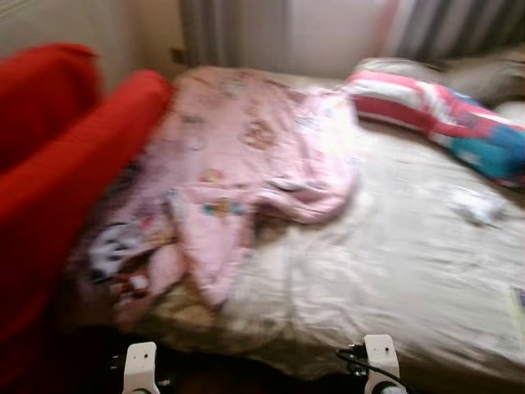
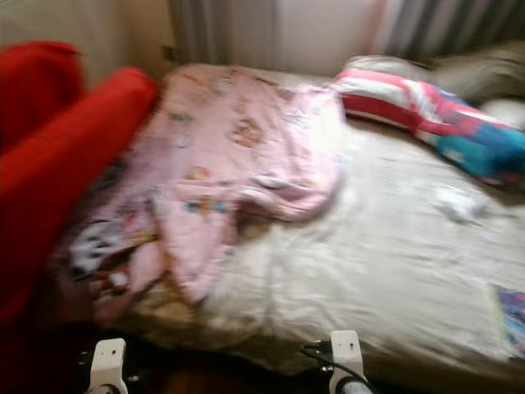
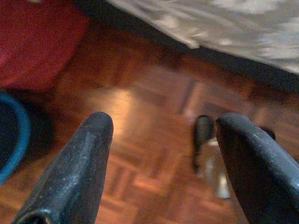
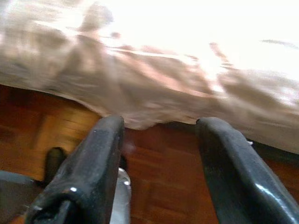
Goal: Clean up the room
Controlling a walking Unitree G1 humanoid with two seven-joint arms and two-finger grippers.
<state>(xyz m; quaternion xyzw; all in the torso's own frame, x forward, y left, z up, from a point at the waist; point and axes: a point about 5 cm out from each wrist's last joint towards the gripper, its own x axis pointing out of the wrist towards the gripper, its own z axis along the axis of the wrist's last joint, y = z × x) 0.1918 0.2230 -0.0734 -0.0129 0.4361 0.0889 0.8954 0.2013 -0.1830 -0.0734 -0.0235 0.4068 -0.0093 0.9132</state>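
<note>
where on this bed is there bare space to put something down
The widest bare sheet lies mid-bed, between the pink blanket and the small white item, reaching the near edge. The robot's left side is crowded: blanket bunched against the red cushion. The striped pillow takes the far right.

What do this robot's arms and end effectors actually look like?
Each end effector has two long, matte black, rounded fingers, slightly speckled, tapering toward blunt tips. In the head views the arms end in white blocky brackets; a black cable loops beside the right bracket.
</note>
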